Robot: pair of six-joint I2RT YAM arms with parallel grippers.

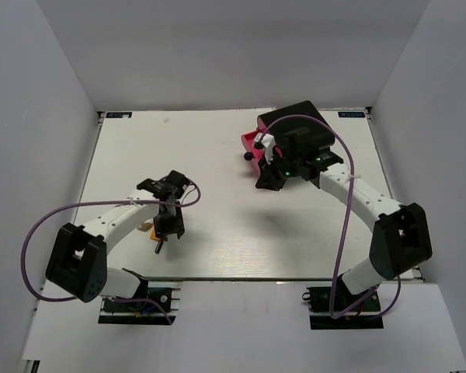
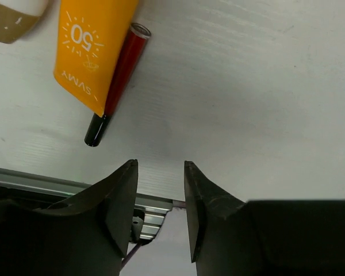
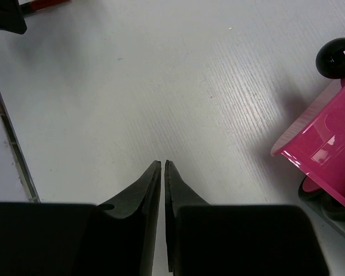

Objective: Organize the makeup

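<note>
The makeup I can see lies at the near left. An orange tube [image 2: 95, 46] lies flat with a red pencil with a dark cap [image 2: 119, 80] against its side, and a white-tan piece [image 2: 11, 17] shows at the corner. From above, the orange tube [image 1: 147, 228] and the pencil's dark end [image 1: 159, 248] peek out beside my left gripper [image 1: 169, 230]. In the wrist view the left gripper [image 2: 161, 167] is open and empty, just short of the pencil. My right gripper [image 3: 163, 164] is shut on nothing, hovering over bare table in front of the pink drawer.
A black box [image 1: 297, 134] stands at the back right with a pink drawer [image 3: 328, 149] pulled out; its black knob [image 3: 336, 56] sticks out. The table's near edge rail [image 2: 52, 185] runs just behind the left fingers. White walls enclose the table.
</note>
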